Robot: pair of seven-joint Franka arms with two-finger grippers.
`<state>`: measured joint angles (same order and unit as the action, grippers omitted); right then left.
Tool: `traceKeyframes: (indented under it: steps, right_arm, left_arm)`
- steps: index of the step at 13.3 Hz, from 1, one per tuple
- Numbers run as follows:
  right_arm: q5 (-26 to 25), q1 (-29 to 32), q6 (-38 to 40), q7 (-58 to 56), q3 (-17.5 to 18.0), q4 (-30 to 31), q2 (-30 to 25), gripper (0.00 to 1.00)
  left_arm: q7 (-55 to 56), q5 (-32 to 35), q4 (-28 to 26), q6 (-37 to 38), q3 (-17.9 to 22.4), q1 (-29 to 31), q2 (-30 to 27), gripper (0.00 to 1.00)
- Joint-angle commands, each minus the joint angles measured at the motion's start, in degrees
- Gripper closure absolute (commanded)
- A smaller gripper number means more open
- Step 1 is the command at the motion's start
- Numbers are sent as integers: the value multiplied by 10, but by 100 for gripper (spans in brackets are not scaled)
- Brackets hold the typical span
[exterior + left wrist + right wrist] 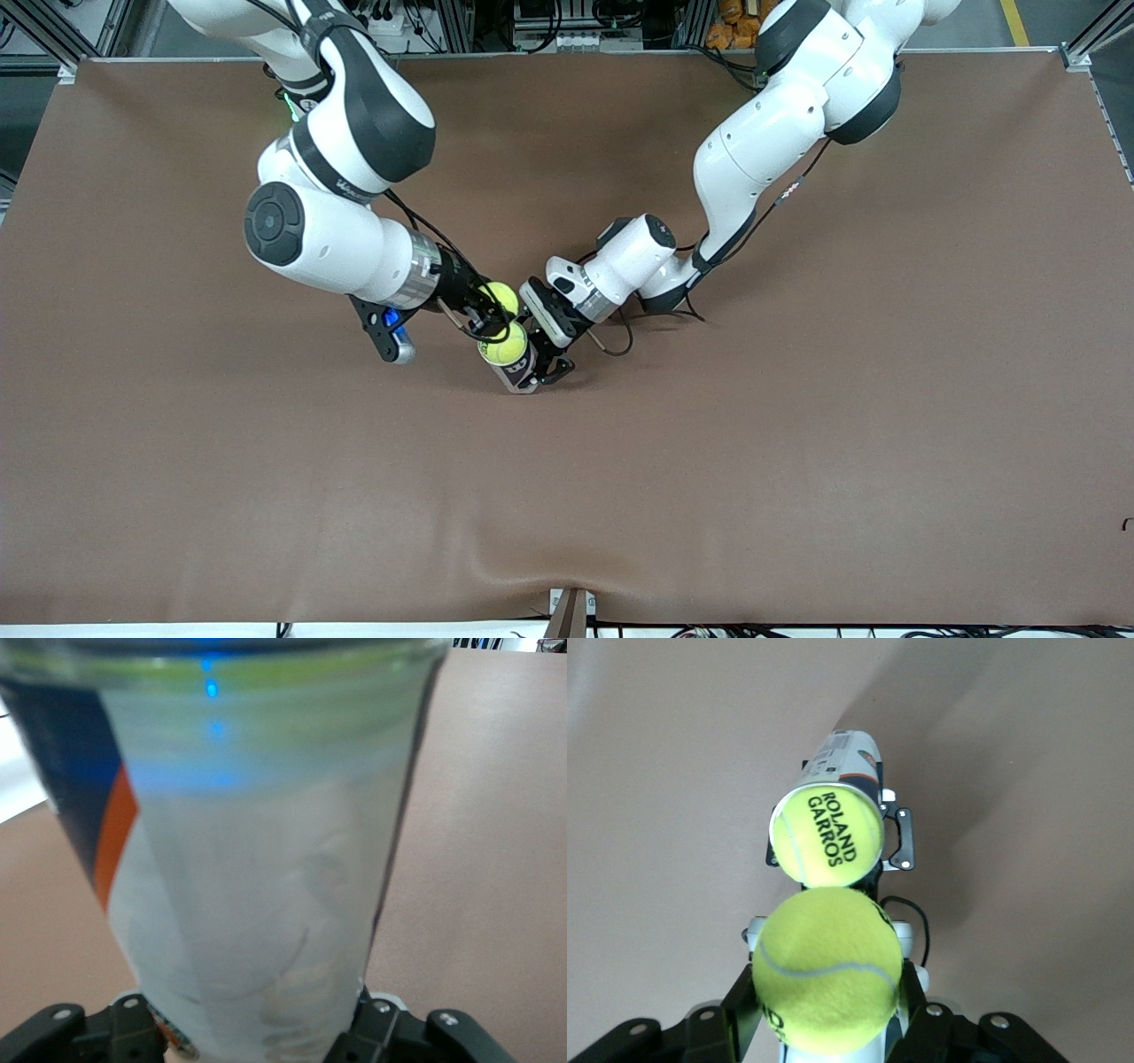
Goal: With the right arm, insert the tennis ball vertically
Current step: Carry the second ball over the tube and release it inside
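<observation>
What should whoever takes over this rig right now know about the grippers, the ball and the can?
Right gripper: shut on a tennis ball, over the can's mouth.
Left gripper: shut on the clear ball can, holding it upright on the table.
Done: one ball, printed ROLAND GARROS, sits at the can's mouth.
Left: lower the held ball into the can, then release.
</observation>
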<state>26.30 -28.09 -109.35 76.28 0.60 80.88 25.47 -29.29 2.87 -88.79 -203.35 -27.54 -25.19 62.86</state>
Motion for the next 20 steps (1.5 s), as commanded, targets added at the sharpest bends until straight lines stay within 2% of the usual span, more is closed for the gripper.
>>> traceKeyframes:
  steps: [1,8,9,10,11,18,20]
  right_arm:
    - [9,1,-9,10,-10,-18,19,100]
    - [-15,-7,-58,10,-10,-16,61,100]
    - [-13,-5,-58,10,-10,-15,63,88]
    - [-13,-6,-58,11,-10,-15,69,33]
    - [-13,-7,-59,11,-10,-15,71,0]
    - [-15,1,-46,7,-12,-19,63,0]
    - [-15,23,9,0,-14,-40,57,0]
  left_arm:
    - [1,-4,4,-2,2,-3,3,30]
    - [1,-3,3,-2,2,-5,5,30]
    - [1,-3,3,-2,2,-5,5,30]
    - [1,-3,3,-2,2,-5,4,30]
    - [1,-3,4,-2,2,-5,5,30]
    - [1,-3,3,-2,2,-6,5,30]
    - [1,-3,2,-2,2,-6,5,30]
